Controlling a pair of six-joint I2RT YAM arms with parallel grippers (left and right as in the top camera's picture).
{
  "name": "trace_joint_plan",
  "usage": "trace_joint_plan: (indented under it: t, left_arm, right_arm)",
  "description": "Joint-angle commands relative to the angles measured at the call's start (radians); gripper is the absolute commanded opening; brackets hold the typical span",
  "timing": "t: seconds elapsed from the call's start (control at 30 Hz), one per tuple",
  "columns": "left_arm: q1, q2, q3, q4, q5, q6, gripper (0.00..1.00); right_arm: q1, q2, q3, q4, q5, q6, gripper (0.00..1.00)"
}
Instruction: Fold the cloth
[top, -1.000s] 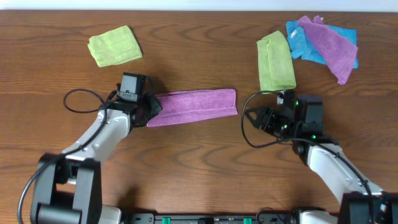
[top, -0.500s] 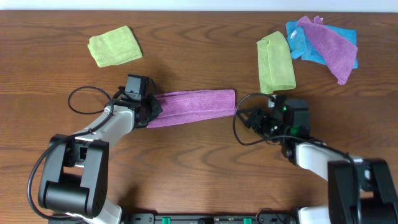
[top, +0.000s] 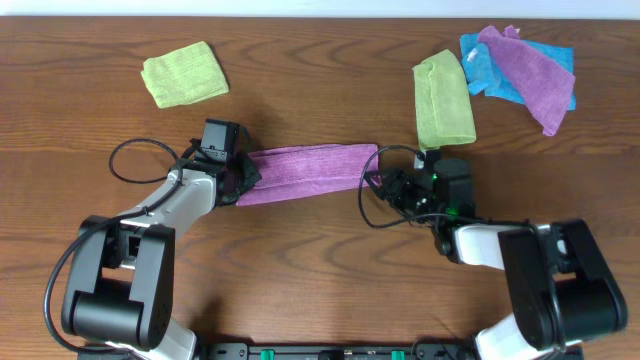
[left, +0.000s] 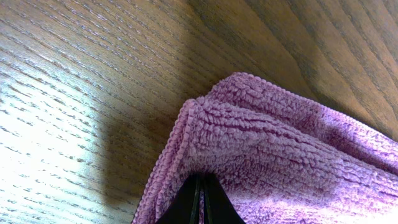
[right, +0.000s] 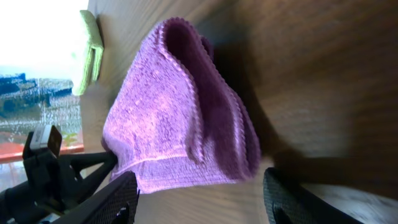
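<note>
The cloth (top: 310, 170) lies as a long lilac strip across the table's middle, folded lengthwise. My left gripper (top: 243, 176) is shut on its left end. In the left wrist view the black fingertips (left: 200, 200) press together into the fuzzy folded edge of the cloth (left: 267, 143). My right gripper (top: 378, 184) stands open at the strip's right end. In the right wrist view the cloth's end (right: 168, 118) lies just ahead of the right gripper (right: 199, 199), between the lines of its two spread fingers and apart from both. No tag shows.
A lime-green cloth (top: 184, 73) lies at the back left. Another folded green one (top: 443, 100) lies just behind the right gripper. A blue cloth (top: 488, 68) and a second purple cloth (top: 535, 72) are heaped at the back right. A black cable (top: 130, 160) loops beside the left arm.
My right gripper has moved left, up to the cloth's right end, staying open. The left gripper has kept its hold and hardly shifted.
</note>
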Motion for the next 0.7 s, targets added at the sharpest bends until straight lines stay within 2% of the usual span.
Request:
trace_joint_plan:
  t: [0.0,0.23,0.57,0.63,0.67]
  left_arm:
    - [-0.003,0.013,0.022,-0.001,-0.023,0.0,0.06]
    - [-0.003,0.013,0.022,-0.001,-0.023,0.001,0.06]
    - [-0.003,0.013,0.022,-0.002,-0.023,0.001,0.06]
    - [-0.003,0.013,0.022,-0.006,-0.023,0.001,0.06]
    - [-0.003,0.013,0.022,-0.01,-0.023,0.001,0.06]
  right_arm:
    - [0.028,0.074,-0.01,0.01,0.083,0.052,0.65]
    - [0.055,0.173,0.034,0.08,0.134,0.062,0.62]
    - [0.12,0.286,0.146,0.092,0.188,-0.018,0.45]
    - [0.133,0.29,0.16,0.092,0.201,-0.065,0.34]
    - [0.135,0.289,0.164,0.095,0.203,-0.091,0.22]
